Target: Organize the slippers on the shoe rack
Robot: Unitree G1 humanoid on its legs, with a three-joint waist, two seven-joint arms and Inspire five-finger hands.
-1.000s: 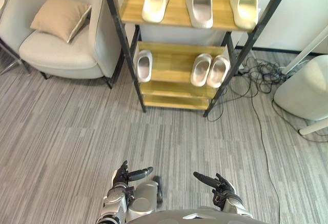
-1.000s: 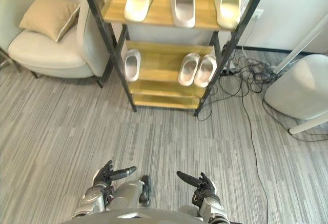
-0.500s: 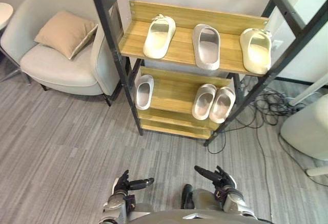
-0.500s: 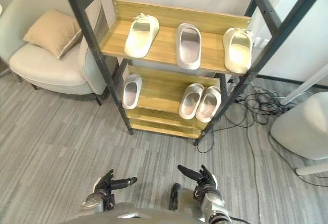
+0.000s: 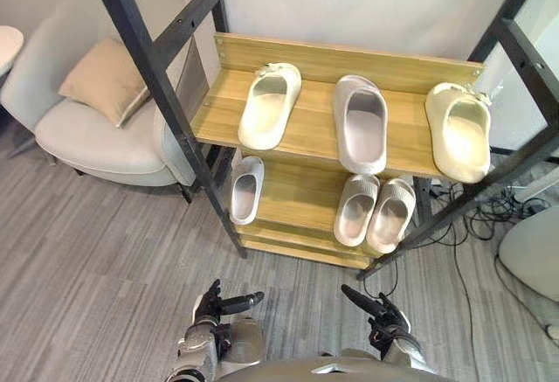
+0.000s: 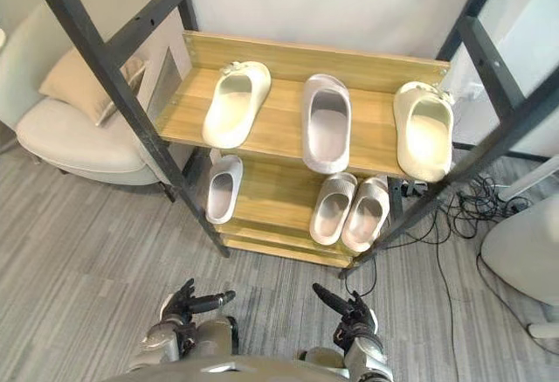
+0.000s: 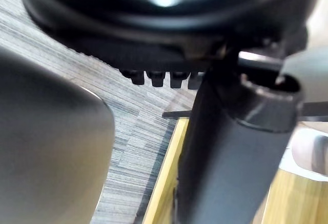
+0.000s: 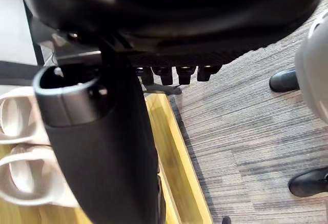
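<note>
Your left hand [image 5: 210, 305] and right hand [image 5: 382, 315] hang low in front of you, both empty, fingers loosely spread and thumbs pointing in toward each other. Under them you have grey striped carpet [image 5: 87, 260]. Just past the hands stands the shoe rack [image 5: 155, 76], a black metal frame with light wooden shelves. On the upper shelf [image 5: 406, 133] you have three slippers set apart: a cream slipper [image 5: 269, 105] at the left, slightly angled, a grey slipper [image 5: 360, 123] in the middle, and a second cream slipper [image 5: 459, 131] at the right end. On the lower shelf [image 5: 293, 197] a single pale slipper [image 5: 245, 189] lies by the left post, and a pale pair [image 5: 374, 213] lies at the right, touching side by side. All sit sole down, toes to the back. Left of the rack is a pale armchair [image 5: 87, 128] with a tan cushion [image 5: 103, 80]; cables [image 5: 489, 216] tangle on the floor at the right.
</note>
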